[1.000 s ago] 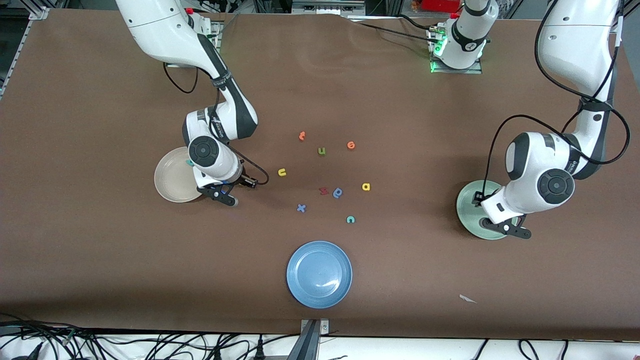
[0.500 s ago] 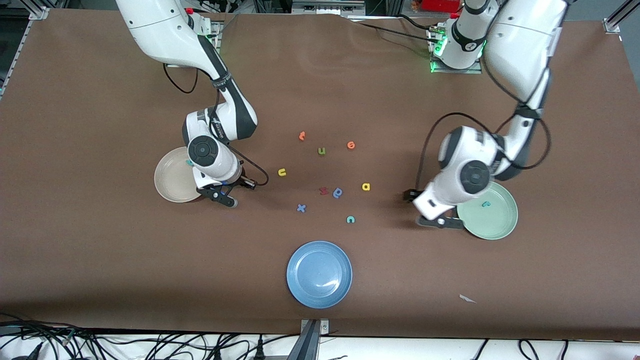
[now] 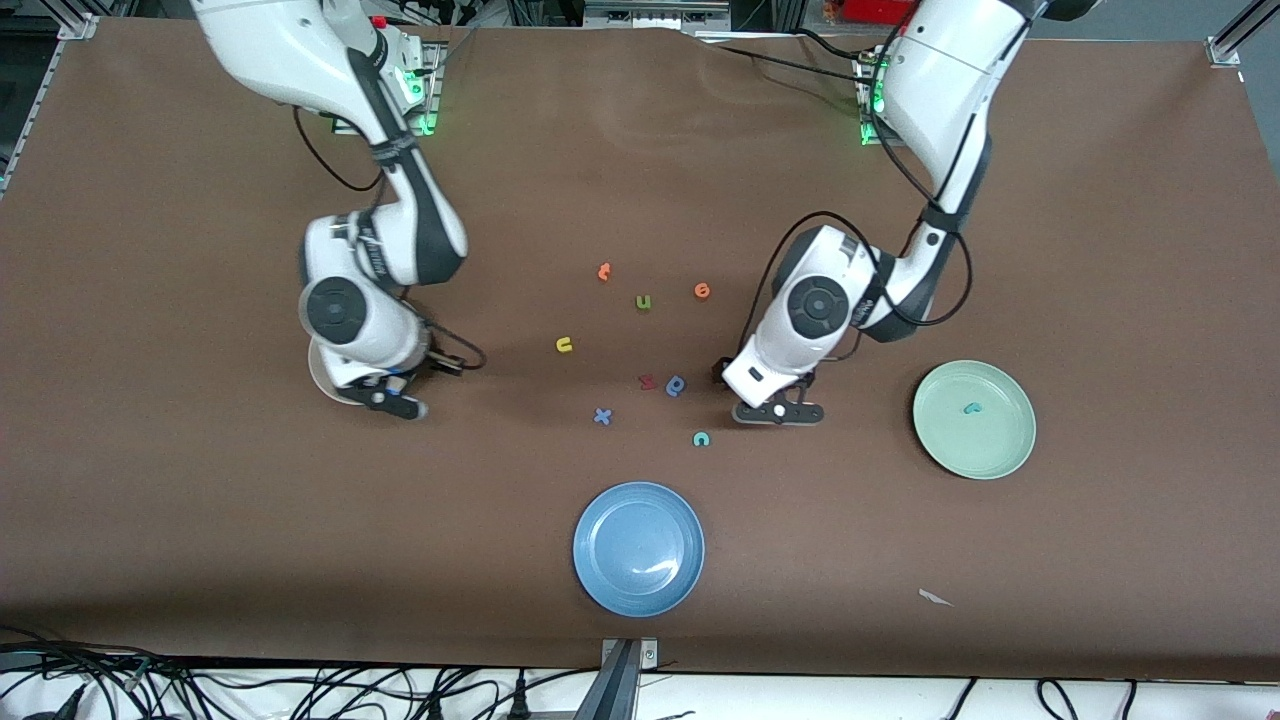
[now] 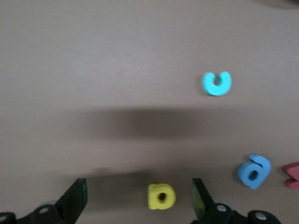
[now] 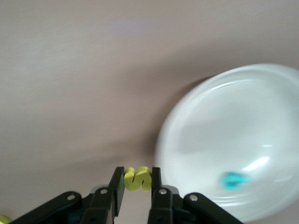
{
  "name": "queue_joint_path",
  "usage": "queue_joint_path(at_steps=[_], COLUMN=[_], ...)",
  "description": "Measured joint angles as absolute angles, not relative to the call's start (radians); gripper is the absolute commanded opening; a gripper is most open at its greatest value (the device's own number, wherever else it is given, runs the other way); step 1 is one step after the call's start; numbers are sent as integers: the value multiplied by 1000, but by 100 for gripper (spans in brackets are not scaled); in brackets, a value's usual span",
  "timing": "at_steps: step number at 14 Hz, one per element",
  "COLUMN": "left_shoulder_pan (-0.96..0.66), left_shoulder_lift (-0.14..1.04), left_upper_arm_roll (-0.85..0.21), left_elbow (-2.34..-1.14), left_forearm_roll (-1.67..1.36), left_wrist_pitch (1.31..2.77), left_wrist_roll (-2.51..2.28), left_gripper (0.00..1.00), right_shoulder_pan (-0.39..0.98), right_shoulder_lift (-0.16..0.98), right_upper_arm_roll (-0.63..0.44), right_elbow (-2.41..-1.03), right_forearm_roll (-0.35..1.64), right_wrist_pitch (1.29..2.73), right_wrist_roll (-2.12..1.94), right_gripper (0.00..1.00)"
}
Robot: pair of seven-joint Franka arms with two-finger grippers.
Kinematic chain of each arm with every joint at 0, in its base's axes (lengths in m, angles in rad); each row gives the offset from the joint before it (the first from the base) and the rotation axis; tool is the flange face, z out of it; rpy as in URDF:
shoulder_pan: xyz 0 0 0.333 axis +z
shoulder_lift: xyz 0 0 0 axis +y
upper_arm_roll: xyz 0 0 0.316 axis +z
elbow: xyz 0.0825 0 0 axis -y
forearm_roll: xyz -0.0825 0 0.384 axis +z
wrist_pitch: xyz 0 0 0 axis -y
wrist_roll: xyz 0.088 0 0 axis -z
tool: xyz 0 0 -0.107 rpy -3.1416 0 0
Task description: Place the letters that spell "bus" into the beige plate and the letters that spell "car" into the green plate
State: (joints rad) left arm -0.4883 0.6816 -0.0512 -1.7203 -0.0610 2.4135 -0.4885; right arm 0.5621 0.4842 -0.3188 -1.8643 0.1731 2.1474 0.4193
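1. Right gripper (image 5: 138,179), at mid-frame toward the right arm's end, was pinched narrow on the yellow s (image 5: 138,178), over the rim of the beige plate (image 3: 316,375), where the b (image 5: 232,180) lay.
2. The u (image 3: 564,345) lay on the table near frame centre, the c (image 3: 701,438) lower in the frame.
3. Left gripper (image 4: 138,193) hung with jaws wide astride the a (image 4: 161,196).
4. The r (image 3: 971,408) lay in the green plate (image 3: 975,455).
5. The foam probably weighs next to nothing and squashes, so a light pinch across the a's outer edges should do.
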Motion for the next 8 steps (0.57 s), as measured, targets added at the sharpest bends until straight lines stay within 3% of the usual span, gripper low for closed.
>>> queue_joint_path(at_steps=[4, 5, 6, 7, 8], left_shoulder_pan=[-518, -518, -518, -518, -519], left_shoulder_lift=[711, 713, 715, 715, 713], left_upper_arm_roll=[-51, -50, -49, -49, -48], left_elbow=[-1729, -1732, -1735, -1738, -1738], left_forearm_roll=[-61, -61, -61, -61, -61], left_wrist_pitch=[2452, 2452, 2452, 2451, 2448], left_wrist_roll=[-513, -513, -513, -513, -513], left_gripper=[82, 77, 69, 63, 57], right_shoulder_pan=[523, 513, 505, 497, 491], right_shoulder_lift=[477, 484, 494, 506, 516], right_upper_arm_roll=[-402, -401, -401, -401, -401], right_elbow=[-1933, -1972, -2012, -2040, -2053], right_forearm_roll=[174, 174, 174, 174, 174], right_wrist_pitch=[2150, 2200, 2261, 2306, 2327], right_wrist_roll=[201, 175, 147, 123, 105], right_gripper=[5, 14, 45, 98, 100])
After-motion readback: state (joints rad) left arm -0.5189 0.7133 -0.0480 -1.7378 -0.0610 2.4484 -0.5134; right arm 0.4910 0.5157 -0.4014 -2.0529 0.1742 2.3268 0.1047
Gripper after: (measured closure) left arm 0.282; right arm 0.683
